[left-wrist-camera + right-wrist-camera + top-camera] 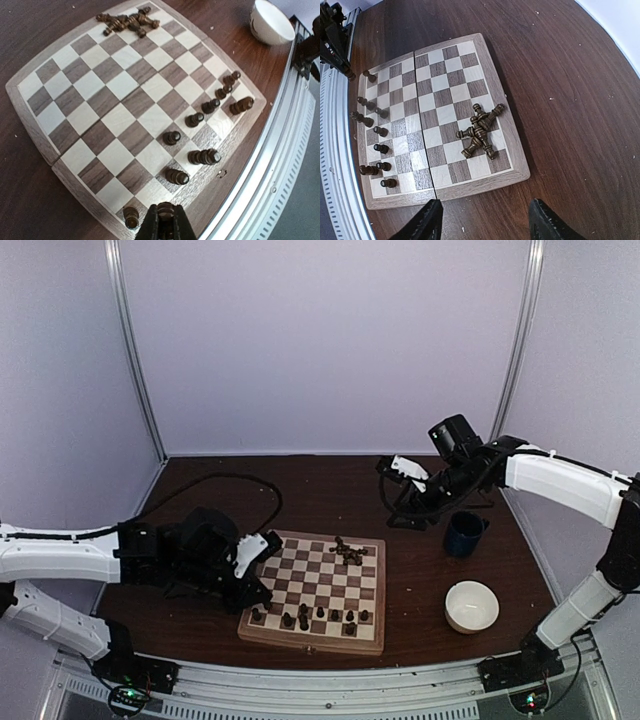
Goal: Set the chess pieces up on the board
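Note:
The board (pixel 300 575) lies in the middle of the table. Several dark chess pieces (pixel 322 617) stand along its near rows, and they show in the left wrist view (pixel 202 157) too. A heap of fallen pieces (pixel 347 552) lies near the far right corner, also in the left wrist view (pixel 127 22) and the right wrist view (pixel 480 131). My left gripper (pixel 264 600) (pixel 167 220) is shut on a dark chess piece (pixel 168 212) over the board's near left edge, beside the corner piece (pixel 131 217). My right gripper (pixel 392 490) (pixel 486 220) is open and empty, raised behind the board's far right side.
A dark blue cup (pixel 465 533) stands right of the board, with a white bowl (pixel 471 605) (pixel 270 22) nearer the front. A black cable (pixel 215 480) loops at the back left. The metal rail (pixel 270 175) runs along the table's near edge.

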`<state>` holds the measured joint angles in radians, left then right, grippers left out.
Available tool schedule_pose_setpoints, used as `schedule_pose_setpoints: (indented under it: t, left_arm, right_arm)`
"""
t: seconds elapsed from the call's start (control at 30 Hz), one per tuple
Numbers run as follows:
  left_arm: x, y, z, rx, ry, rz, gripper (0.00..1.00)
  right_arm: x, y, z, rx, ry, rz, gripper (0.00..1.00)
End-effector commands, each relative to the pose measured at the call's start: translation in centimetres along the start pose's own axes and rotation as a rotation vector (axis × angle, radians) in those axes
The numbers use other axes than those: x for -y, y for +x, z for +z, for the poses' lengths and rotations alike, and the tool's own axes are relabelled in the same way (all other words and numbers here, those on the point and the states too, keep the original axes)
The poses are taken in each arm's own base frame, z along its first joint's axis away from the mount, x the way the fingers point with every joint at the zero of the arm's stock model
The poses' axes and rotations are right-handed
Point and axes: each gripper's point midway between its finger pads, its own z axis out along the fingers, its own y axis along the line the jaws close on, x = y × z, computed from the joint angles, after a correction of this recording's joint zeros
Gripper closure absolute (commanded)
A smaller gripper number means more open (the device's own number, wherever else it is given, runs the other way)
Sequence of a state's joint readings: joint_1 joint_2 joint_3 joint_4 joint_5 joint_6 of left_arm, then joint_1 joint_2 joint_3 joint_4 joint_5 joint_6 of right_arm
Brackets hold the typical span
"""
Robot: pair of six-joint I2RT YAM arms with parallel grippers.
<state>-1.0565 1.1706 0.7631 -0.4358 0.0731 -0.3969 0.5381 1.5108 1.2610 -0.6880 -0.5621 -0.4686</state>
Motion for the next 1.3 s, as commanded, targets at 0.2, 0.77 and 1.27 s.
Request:
schedule_pose_setpoints:
  t: [0.2, 0.77, 1.27]
  left_arm:
    - [-0.2, 1.4, 2.3, -0.097, -0.096, 0.148, 1.0]
    - [0.4, 1.6, 4.1, -0.116, -0.057, 0.152, 1.0]
    - [1.0, 2.4, 5.2, -0.148, -0.018, 0.145, 1.0]
  right_arm:
    - [0.4, -0.7, 0.1, 0.02, 0.005, -0.017, 0.37]
    - [0.5, -0.6, 0.4, 0.012, 0.002, -0.021, 0.37]
    - [0.6, -0.5, 0.3, 0.01, 0.01, -0.024, 0.37]
